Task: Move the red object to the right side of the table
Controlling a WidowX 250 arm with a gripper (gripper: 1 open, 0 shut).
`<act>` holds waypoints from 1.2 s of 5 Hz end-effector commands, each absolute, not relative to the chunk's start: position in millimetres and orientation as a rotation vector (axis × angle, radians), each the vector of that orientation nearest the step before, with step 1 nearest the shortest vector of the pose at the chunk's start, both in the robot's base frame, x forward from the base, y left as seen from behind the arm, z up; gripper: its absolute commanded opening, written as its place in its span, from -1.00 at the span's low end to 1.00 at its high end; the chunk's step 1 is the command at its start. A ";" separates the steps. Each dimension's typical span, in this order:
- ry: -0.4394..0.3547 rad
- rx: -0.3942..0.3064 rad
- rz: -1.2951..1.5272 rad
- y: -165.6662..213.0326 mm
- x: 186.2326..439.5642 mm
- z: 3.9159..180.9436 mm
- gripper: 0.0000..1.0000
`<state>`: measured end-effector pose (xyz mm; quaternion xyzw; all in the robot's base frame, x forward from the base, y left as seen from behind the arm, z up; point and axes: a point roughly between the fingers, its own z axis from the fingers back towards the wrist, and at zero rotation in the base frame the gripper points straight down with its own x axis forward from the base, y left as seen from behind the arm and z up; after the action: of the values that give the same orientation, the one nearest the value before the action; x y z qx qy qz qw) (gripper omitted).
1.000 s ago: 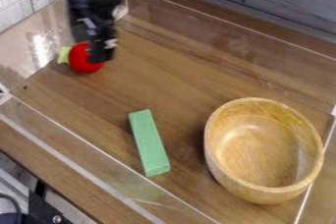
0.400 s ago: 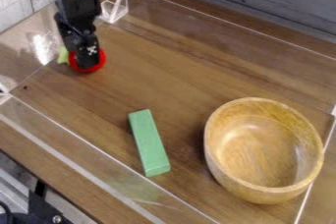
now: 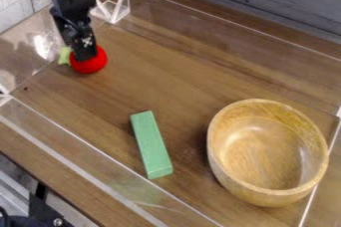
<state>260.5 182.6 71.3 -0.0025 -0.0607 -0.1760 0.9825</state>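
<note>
Single cam, high front-corner view, angled down over table (image 3: 200,72), mid-range, whole tabletop in frame

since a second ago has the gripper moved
Yes. The gripper has shifted left and lower over the red object, farther from the wooden bowl, jaws open.

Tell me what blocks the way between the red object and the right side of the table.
The red object sits at the table's far left, with the open claw directly over it. The green block lies nearer the front, and the wooden bowl fills the front right. The back strip toward the right looks free.
</note>
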 end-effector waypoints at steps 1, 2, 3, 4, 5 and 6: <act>-0.165 0.010 -0.364 196.0 272.7 72.4 1.00; -0.174 -0.011 -0.370 201.7 279.0 60.2 1.00; -0.181 -0.032 -0.346 207.4 287.1 51.9 1.00; -0.188 -0.053 -0.309 211.3 294.8 45.0 1.00; -0.188 -0.101 -0.330 214.9 295.5 40.7 -1.00; -0.180 -0.209 -0.339 218.0 295.0 38.0 -1.00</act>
<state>290.9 209.7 25.0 -0.1226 -0.0752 -0.1692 0.9750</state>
